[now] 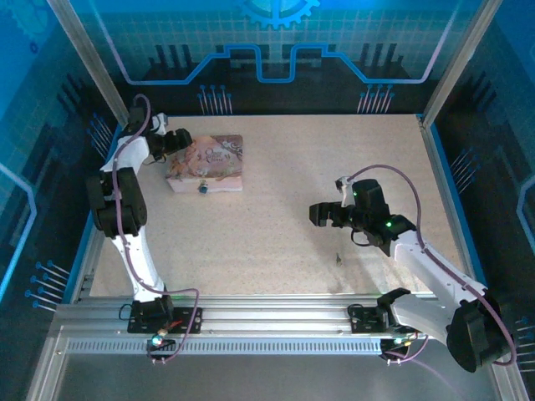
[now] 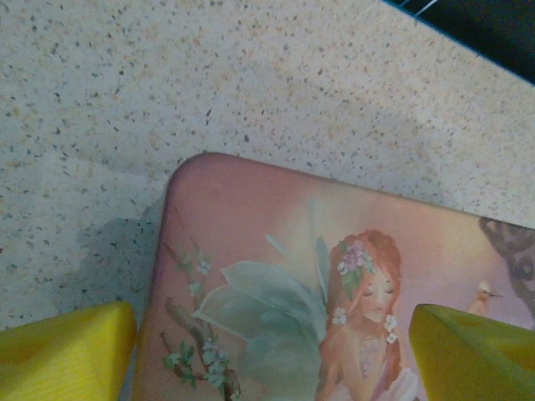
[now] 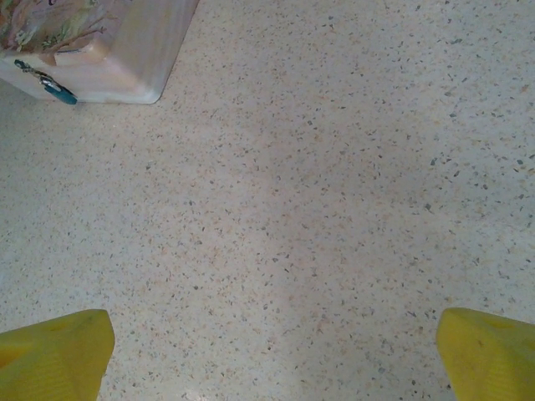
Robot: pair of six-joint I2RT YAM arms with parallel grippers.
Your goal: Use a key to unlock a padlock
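Note:
The tiny bluish padlock (image 1: pixel 202 188) hangs on the front wall of a pink illustrated tin (image 1: pixel 209 159); in the right wrist view the padlock (image 3: pixel 50 86) sits at the top left on the tin (image 3: pixel 125 58). A small dark sliver, apparently the key (image 1: pixel 337 258), lies on the table near the right arm. My left gripper (image 1: pixel 178 144) hovers over the tin's left end, open; its yellow fingers (image 2: pixel 67 355) straddle the lid's (image 2: pixel 276 251) corner. My right gripper (image 1: pixel 318 215) is open above bare table, with nothing between its fingers (image 3: pixel 54 355).
The speckled table (image 1: pixel 334 167) is bounded by a metal frame and blue panels. The tin stands at the back left. Both arm bases are bolted to the rail (image 1: pixel 267 313) at the near edge.

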